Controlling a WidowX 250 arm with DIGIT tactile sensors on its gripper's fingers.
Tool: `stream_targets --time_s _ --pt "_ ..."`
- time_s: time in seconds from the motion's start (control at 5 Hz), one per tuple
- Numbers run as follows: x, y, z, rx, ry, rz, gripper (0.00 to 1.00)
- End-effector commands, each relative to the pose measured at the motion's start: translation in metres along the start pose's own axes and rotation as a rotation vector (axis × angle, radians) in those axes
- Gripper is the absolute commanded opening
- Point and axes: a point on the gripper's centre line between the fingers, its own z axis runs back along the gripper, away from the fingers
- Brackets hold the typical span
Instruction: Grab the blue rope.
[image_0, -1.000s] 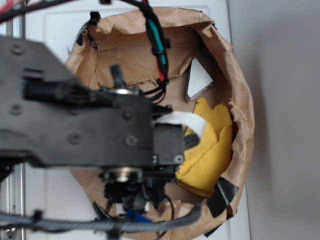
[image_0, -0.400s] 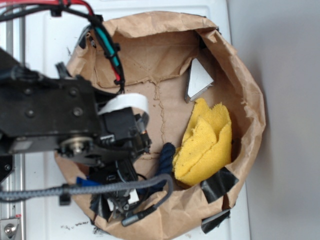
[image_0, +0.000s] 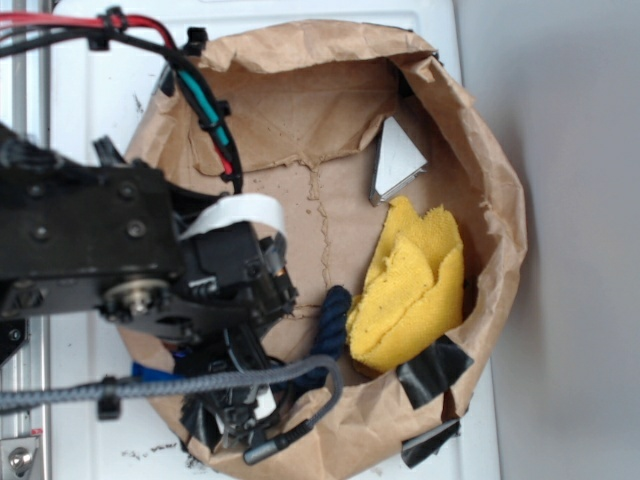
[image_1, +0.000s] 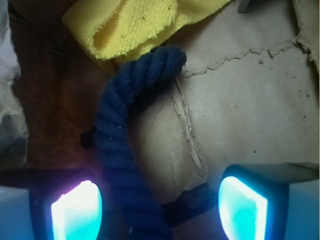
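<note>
The blue rope is a thick twisted navy cord lying bent on the brown paper. In the wrist view it runs from beside the yellow cloth down between my fingers, nearer the left pad. My gripper is open, both glowing pads apart, with the rope passing through the gap and neither pad pressing it. From the exterior view only the rope's upper end shows, next to the yellow cloth; the arm hides the remainder and the fingers.
A brown paper bag forms a rimmed bowl around everything. A small grey-white block lies at the back right. Black tape patches sit on the front rim. The grey braided cable crosses the front.
The arm has swung left and down into the bag, uncovering the rope's upper end and the whole yellow cloth. In the last stretch it shifted only slightly left.
</note>
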Motion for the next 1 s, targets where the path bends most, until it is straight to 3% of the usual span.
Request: stream_targets --time_s 0.0,0.4,0.6,0.8 --pt "0.000 -0.010 0.007 -0.007 -0.016 -0.037 1.00" --pt "0.034 0.000 0.012 -0.052 -0.085 0.034 1.00" --pt "0.055 -0.001 0.007 -0.126 -0.094 0.052 1.00" --pt "0.055 -0.008 -0.014 -0.092 -0.066 0.019 1.00"
